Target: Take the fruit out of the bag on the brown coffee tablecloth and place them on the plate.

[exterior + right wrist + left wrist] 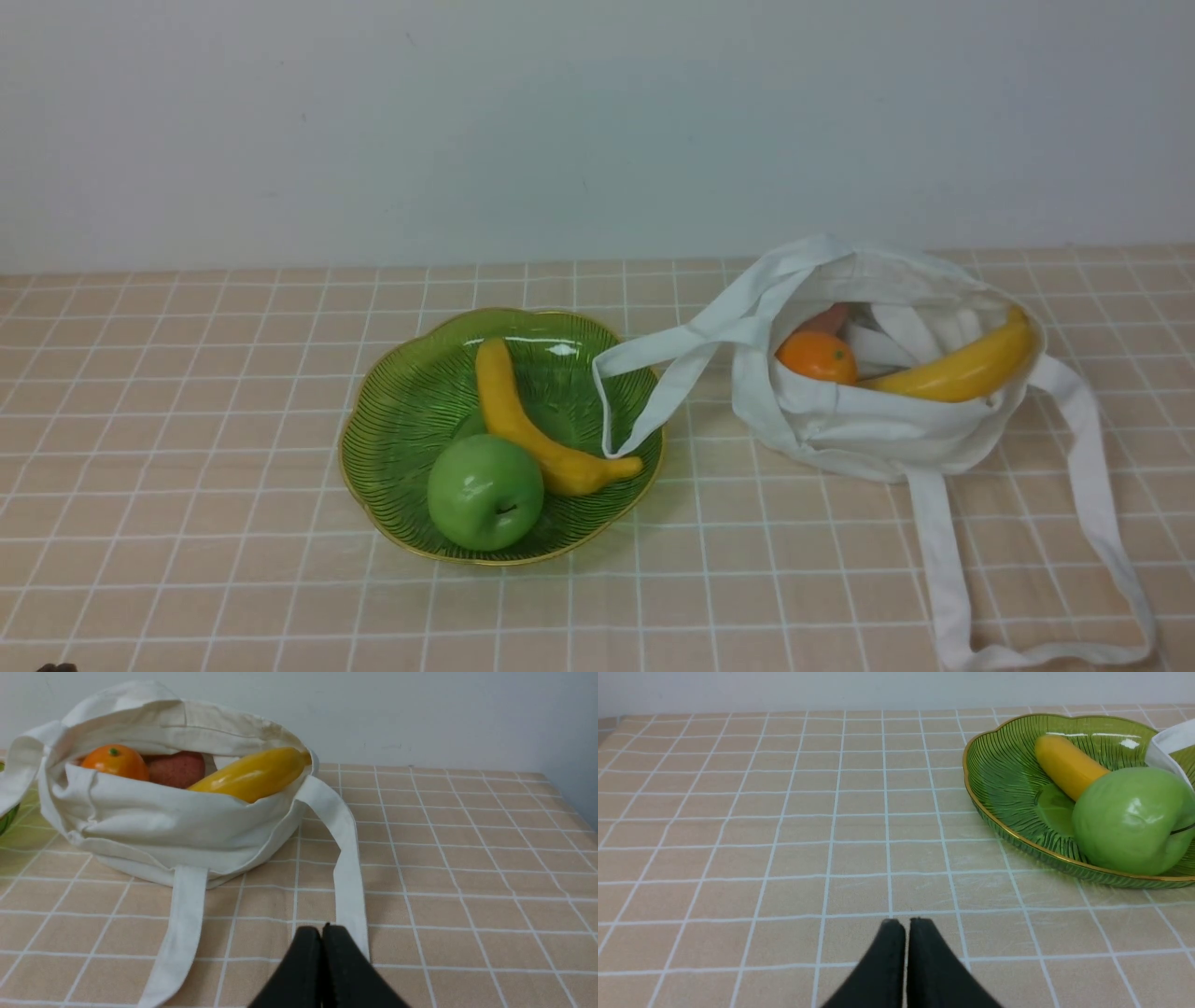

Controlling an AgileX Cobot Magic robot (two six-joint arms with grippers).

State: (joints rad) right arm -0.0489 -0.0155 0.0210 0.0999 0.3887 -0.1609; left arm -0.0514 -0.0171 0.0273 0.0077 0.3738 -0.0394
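The plate is holding an apple and a banana; the bag is holding an orange and a second banana on the checked tablecloth; both grippers are resting closed and empty.

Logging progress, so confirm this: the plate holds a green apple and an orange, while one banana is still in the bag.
Wrong in one respect: beside the green apple on the plate lies a banana, not an orange. The orange is still in the bag, along with the other banana, as the front view shows.
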